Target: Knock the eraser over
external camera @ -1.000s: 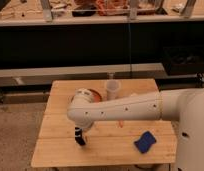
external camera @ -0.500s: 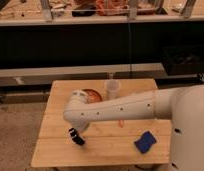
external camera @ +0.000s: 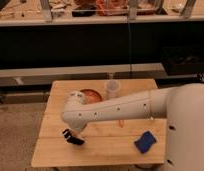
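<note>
My white arm reaches from the right across the wooden table [external camera: 55, 152] towards its left front. My gripper [external camera: 72, 136] is the dark shape at the arm's end, low over the tabletop near the left front corner. No small black eraser shows apart from the gripper. It may be hidden under or behind the gripper; I cannot tell.
An orange bowl [external camera: 91, 95] sits at the back middle of the table, partly behind my arm. A pale cup [external camera: 112, 89] stands to its right. A blue sponge-like pad [external camera: 145, 141] lies at the front right. A small orange object [external camera: 121, 121] lies under the arm. Dark shelves stand behind the table.
The gripper and the arm's end have moved a little to the left, staying low over the table. The bowl, cup and blue pad have not moved.
</note>
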